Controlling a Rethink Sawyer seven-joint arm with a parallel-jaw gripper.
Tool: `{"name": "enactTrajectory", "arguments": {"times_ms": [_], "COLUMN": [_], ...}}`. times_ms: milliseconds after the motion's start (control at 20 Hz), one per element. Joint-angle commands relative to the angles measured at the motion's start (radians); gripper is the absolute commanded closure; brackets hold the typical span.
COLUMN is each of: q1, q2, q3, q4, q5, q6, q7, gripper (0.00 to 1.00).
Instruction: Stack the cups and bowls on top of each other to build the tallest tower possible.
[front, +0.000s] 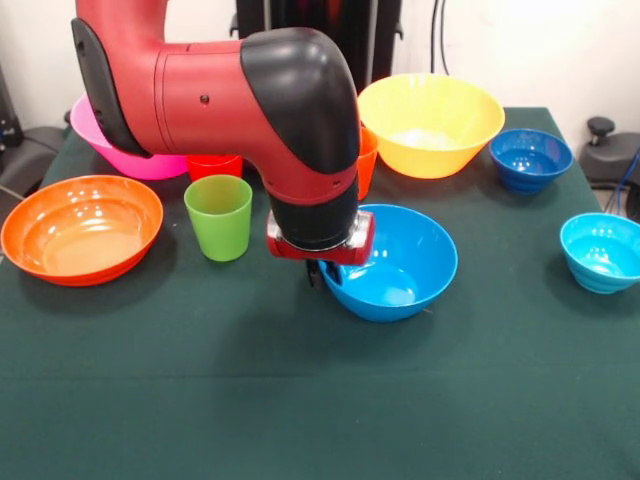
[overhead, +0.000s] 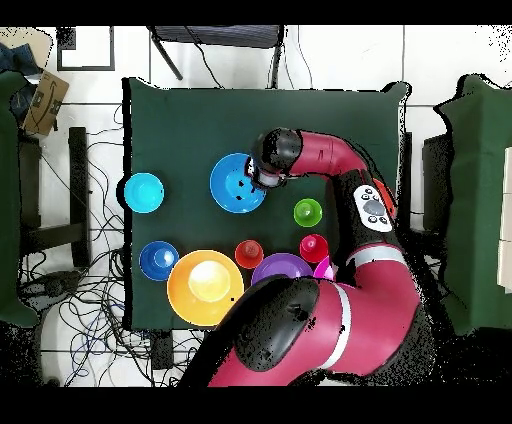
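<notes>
My gripper (front: 322, 272) is down at the left rim of the large blue bowl (front: 395, 262), which rests on the green table. In the overhead view the gripper (overhead: 262, 180) is at that bowl's (overhead: 235, 183) right rim. The green cup (front: 219, 216) stands upright left of the gripper. The red cup (front: 213, 165) stands behind it. The orange cup (front: 367, 160) is mostly hidden by the arm. The orange bowl (front: 80, 228), pink bowl (front: 105, 140), yellow bowl (front: 430, 122), small dark blue bowl (front: 530, 158) and cyan bowl (front: 602, 250) each stand alone. The purple bowl (overhead: 281, 268) shows only in the overhead view. No tower shows.
The arm's thick red and black body (front: 250, 100) hangs over the table's middle and hides part of the back row. The table's front edge (front: 320, 470) is near the camera. Cables and table legs lie on the floor around the table (overhead: 60, 300).
</notes>
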Motion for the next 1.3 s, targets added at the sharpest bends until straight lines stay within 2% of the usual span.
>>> {"name": "enactTrajectory", "arguments": {"times_ms": [50,800,900,1300], "q1": [0.013,-0.020,-0.023,-0.022], "q2": [0.142,0.108,0.115,0.105], "q3": [0.055,0.051,0.050,0.036], "q4": [-0.074,-0.069,-0.099,-0.087], "q5": [-0.124,-0.158,-0.161,-0.161], "q6": [-0.092,-0.062,-0.045,-0.072], "q7": [-0.218,-0.303,-0.322,-0.325], "gripper": [1.00,1.00,1.00,1.00]}}
